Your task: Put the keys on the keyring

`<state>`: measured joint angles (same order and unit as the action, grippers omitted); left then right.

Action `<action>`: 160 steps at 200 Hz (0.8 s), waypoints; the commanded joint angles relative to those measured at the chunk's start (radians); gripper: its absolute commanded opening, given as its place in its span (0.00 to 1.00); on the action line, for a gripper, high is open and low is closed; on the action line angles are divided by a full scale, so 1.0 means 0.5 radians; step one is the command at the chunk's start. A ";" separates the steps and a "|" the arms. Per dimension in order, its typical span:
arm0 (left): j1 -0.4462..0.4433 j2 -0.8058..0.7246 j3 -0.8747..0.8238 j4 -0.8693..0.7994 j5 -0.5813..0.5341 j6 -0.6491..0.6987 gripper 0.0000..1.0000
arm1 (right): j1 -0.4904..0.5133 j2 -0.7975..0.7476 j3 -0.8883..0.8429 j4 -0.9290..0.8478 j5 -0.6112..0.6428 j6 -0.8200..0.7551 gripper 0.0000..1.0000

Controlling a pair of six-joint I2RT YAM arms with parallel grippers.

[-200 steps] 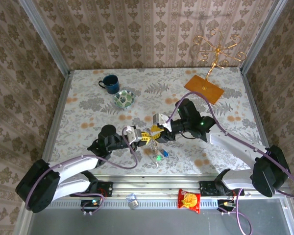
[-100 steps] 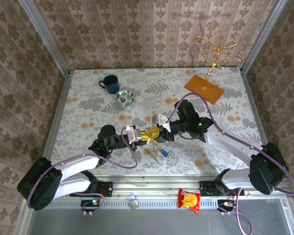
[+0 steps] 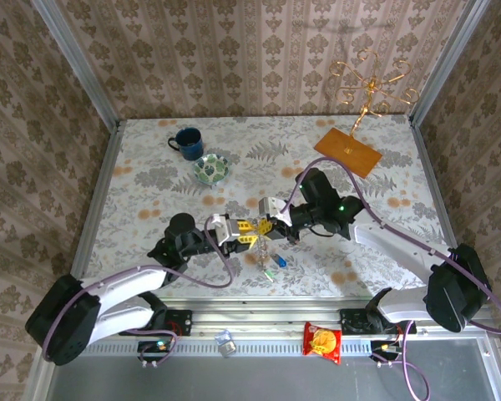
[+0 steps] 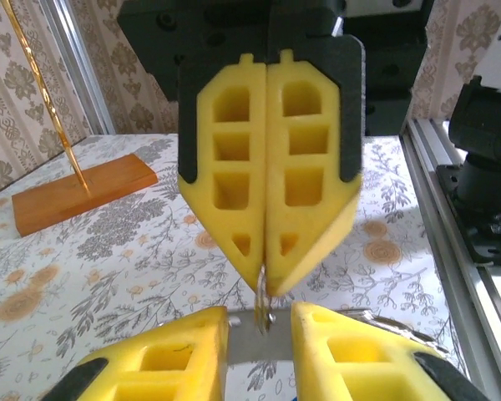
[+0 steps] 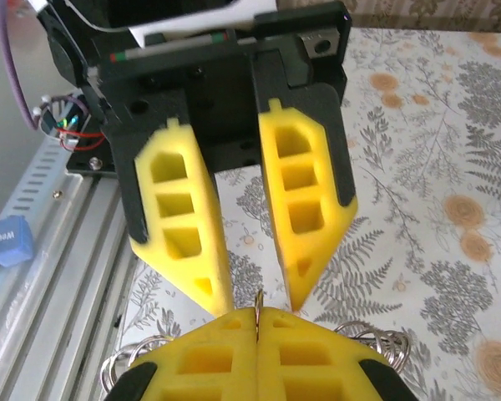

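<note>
Right jaws are now pressing together where a second ago they were standing apart, and the left jaws are now spreading a little after being shut. Both arms are meeting tip to tip above the middle of the counter [image 3: 150, 180]. The right jaws are pinching a thin metal loop, apparently the keyring [image 4: 263, 305], at their very tips. In the left wrist view it is showing edge-on, running straight down into the gap between the left jaws, which are flanking it without gripping. The keys [image 3: 269, 261] are hanging just below the meeting point, towards the near edge, their green tag lowest. Any coming regrasp is probably depending on the left jaws closing squarely across that thin edge.
</note>
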<state>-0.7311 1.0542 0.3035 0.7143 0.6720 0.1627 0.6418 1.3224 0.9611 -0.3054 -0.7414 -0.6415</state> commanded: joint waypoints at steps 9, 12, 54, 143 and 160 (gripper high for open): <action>-0.004 -0.118 0.118 -0.395 -0.046 0.177 0.24 | 0.083 0.034 0.212 -0.391 0.223 -0.221 0.00; -0.003 -0.122 0.124 -0.412 -0.046 0.180 0.24 | 0.093 0.043 0.226 -0.410 0.239 -0.234 0.00; -0.009 -0.114 0.189 -0.536 -0.046 0.226 0.23 | 0.206 0.150 0.426 -0.635 0.382 -0.330 0.00; -0.007 -0.063 0.102 -0.219 0.049 0.117 0.00 | -0.013 -0.090 0.032 0.058 -0.059 0.129 0.34; -0.005 -0.039 0.058 -0.077 0.061 0.061 0.00 | -0.065 -0.156 -0.126 0.292 -0.123 0.232 0.35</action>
<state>-0.7334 1.0233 0.3599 0.5213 0.6704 0.2459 0.6468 1.3006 0.9897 -0.3870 -0.6720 -0.6601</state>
